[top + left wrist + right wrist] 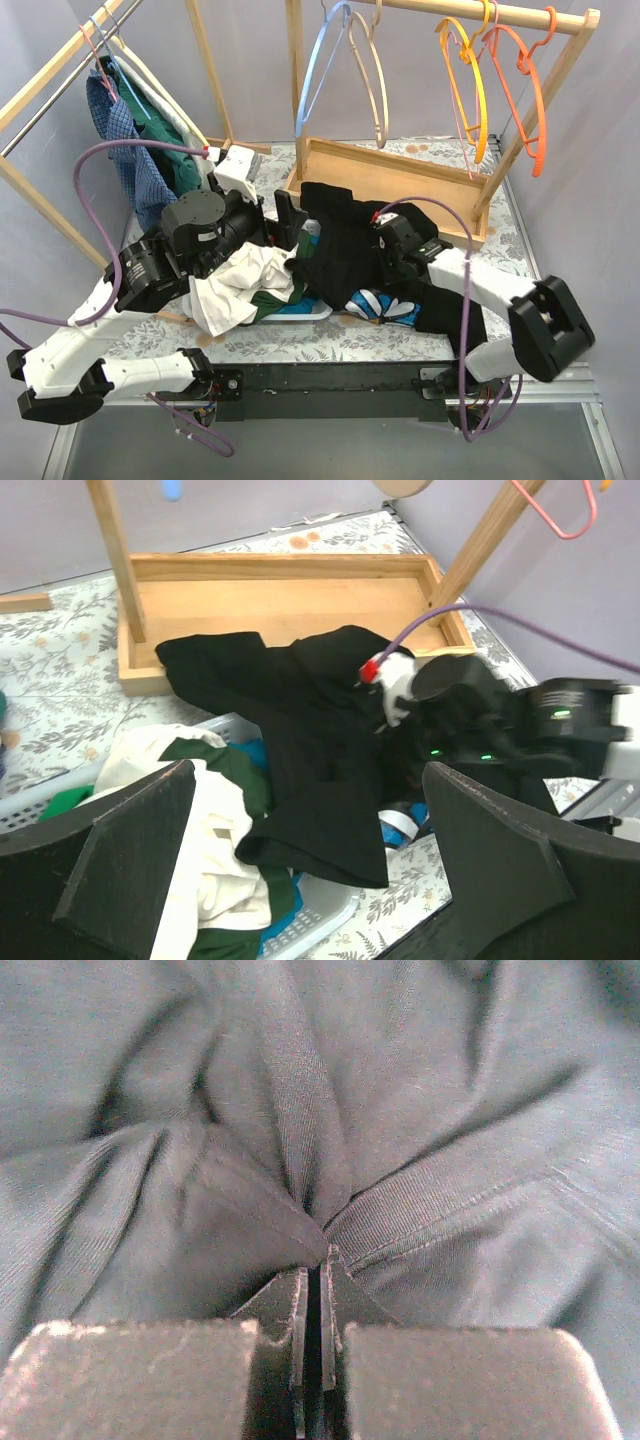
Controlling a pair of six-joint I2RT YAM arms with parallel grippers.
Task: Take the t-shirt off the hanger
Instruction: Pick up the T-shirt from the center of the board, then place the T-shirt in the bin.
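Observation:
The black t-shirt [345,235] lies crumpled across the white basket [300,312] and the front rim of the wooden tray [400,170]. No hanger shows inside it. My right gripper [382,248] is pressed down into the shirt's middle. In the right wrist view its fingertips [318,1260] are shut on a pinched fold of the dark t-shirt [400,1110]. My left gripper [308,780] hangs open above the basket [330,905], its wide fingers [130,860] well above the t-shirt [300,730] without touching it. From above, the left gripper [280,222] sits just left of the shirt.
A white and green garment [245,285] fills the basket's left part, and a blue and white print shows on the t-shirt. Empty blue [320,70], yellow [470,90] and orange [530,100] hangers hang on the back rail. A checked shirt [125,140] hangs on the left rack.

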